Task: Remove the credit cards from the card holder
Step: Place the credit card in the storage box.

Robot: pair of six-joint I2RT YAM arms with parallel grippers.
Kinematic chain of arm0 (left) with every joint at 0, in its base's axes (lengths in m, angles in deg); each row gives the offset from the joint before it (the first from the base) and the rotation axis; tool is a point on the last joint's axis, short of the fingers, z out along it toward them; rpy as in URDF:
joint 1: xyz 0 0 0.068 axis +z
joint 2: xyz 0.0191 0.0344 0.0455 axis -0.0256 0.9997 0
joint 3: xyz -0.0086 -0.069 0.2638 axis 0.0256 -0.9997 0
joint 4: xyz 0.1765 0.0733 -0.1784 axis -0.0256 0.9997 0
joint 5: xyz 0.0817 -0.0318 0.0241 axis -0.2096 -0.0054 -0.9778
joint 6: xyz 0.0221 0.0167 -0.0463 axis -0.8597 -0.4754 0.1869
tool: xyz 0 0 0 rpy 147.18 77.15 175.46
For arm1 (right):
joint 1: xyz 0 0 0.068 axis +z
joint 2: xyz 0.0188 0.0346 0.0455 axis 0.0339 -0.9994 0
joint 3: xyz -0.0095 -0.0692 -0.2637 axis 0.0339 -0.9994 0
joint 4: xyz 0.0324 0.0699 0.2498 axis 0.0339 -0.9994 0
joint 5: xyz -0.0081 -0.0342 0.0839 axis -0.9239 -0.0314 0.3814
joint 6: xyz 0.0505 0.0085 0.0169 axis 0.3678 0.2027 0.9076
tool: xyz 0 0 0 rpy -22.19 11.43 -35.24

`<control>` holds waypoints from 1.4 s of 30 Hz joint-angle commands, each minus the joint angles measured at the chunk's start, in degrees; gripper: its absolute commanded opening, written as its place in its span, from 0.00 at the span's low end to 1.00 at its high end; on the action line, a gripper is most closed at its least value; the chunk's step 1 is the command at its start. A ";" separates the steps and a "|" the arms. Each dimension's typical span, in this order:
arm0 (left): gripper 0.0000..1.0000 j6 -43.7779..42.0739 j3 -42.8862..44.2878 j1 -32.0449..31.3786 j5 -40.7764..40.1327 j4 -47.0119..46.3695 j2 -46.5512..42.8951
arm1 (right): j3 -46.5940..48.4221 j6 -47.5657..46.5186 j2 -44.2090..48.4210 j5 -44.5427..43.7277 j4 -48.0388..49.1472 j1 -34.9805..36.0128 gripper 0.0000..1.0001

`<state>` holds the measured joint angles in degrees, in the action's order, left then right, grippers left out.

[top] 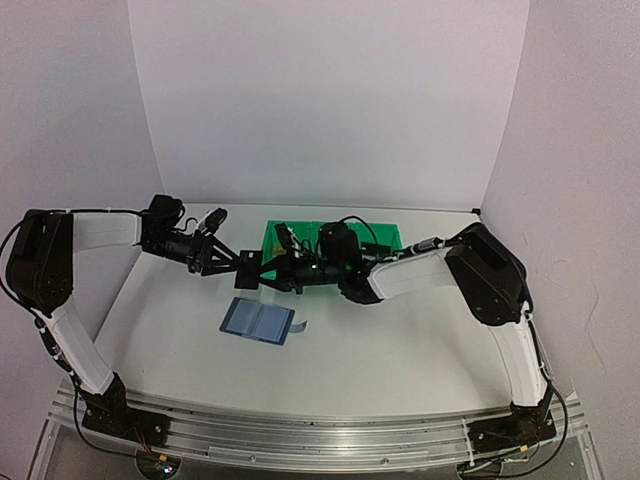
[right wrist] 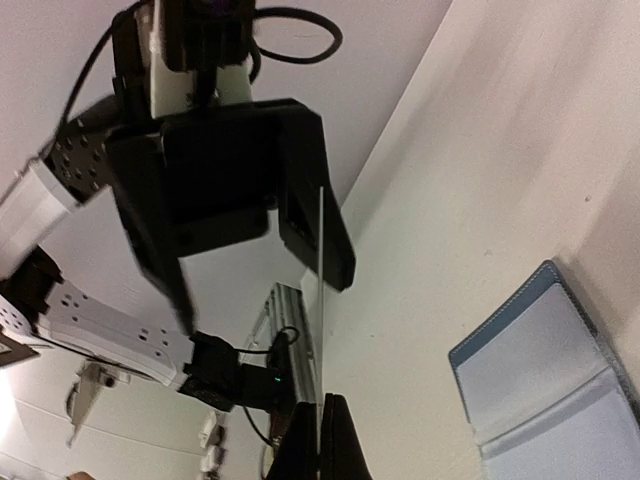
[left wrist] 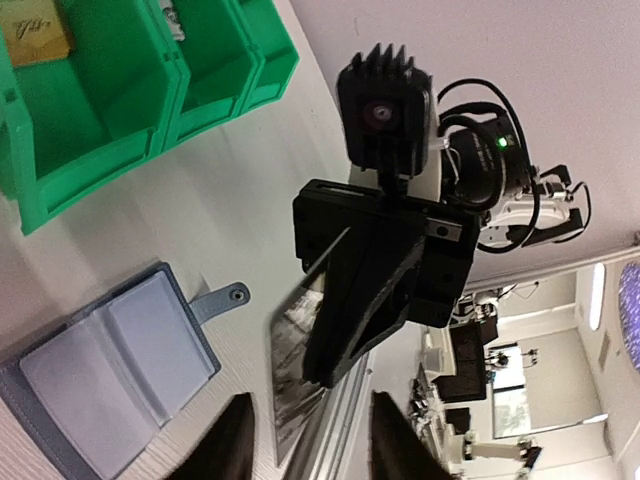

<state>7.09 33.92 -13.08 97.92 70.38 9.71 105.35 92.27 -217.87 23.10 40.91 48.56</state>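
Observation:
The blue card holder [top: 258,320] lies open and flat on the table, its pale sleeves up and its strap [left wrist: 225,298] out to the side. It also shows in the right wrist view [right wrist: 550,385]. My right gripper [right wrist: 320,425] is shut on a black credit card [left wrist: 296,370], held above the table and seen edge-on in the right wrist view [right wrist: 320,290]. My left gripper [left wrist: 310,425] is open, one finger on either side of the card's free end. The two grippers meet just behind the holder [top: 258,268]. A tan-gold card [left wrist: 35,40] lies in a green bin.
Green plastic bins [top: 385,240] stand side by side behind the grippers, in the middle of the table. The right arm reaches across in front of them. White walls close off the back and both sides.

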 commanded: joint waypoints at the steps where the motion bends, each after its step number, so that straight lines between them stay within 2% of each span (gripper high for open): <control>1: 0.61 -38.85 9.38 0.13 -0.63 25.13 0.99 | 2.87 -26.34 7.90 2.50 -26.23 0.10 0.00; 3: 0.71 -52.73 13.14 0.12 -0.61 34.00 1.80 | 6.61 -39.79 9.12 0.72 -43.03 0.80 0.00; 4: 0.75 -57.39 14.99 0.13 0.18 37.29 2.07 | 7.81 -46.14 9.72 -0.03 -48.30 1.14 0.00; 6: 0.85 -65.92 17.57 -0.53 2.02 44.12 2.75 | 9.35 -54.56 11.10 -1.19 -55.26 1.90 0.00; 8: 0.88 -73.18 18.84 -2.58 1.85 49.24 3.07 | 10.68 -60.49 12.27 -1.75 -59.40 2.20 0.00; 10: 0.88 -76.10 18.39 -5.20 0.50 51.14 2.58 | 12.33 -62.80 13.00 -1.71 -61.94 2.23 0.00; 13: 0.86 -75.51 16.37 -7.03 0.47 48.93 1.12 | 14.65 -63.72 13.05 -0.36 -63.94 2.27 0.00; 17: 0.78 -63.40 15.62 -9.03 -1.19 39.42 -0.12 | 15.51 -63.65 12.96 0.51 -64.67 2.71 0.00; 19: 0.70 -61.31 16.50 -9.38 -0.21 38.77 0.14 | 15.79 -63.43 12.85 0.14 -64.79 2.86 0.00; 23: 0.44 -62.65 16.86 -9.83 -0.36 41.21 0.62 | 16.17 -63.28 13.22 -0.34 -64.61 2.86 0.00; 29: 0.45 -63.02 15.30 -10.53 -1.74 40.91 0.24 | 17.59 -63.48 13.45 -0.20 -64.59 2.92 0.00; 32: 0.40 -60.66 15.11 -10.53 -1.07 38.65 0.13 | 17.86 -63.51 13.39 0.45 -64.59 2.94 0.00; 35: 0.26 -60.03 15.55 -10.62 -1.05 38.44 0.36 | 18.20 -63.41 13.46 0.58 -64.53 3.02 0.00; 38: 0.02 -59.29 16.04 -10.62 -1.17 38.14 0.49 | 18.19 -63.42 13.64 0.45 -64.53 2.98 0.00; 42: 0.00 -59.02 16.74 -10.61 -0.42 39.26 0.86 | 18.13 -63.52 13.79 -1.37 -64.48 3.02 0.00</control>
<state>-52.54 49.25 -23.42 95.31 108.76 11.84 121.34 29.58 -207.16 22.96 -23.51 51.34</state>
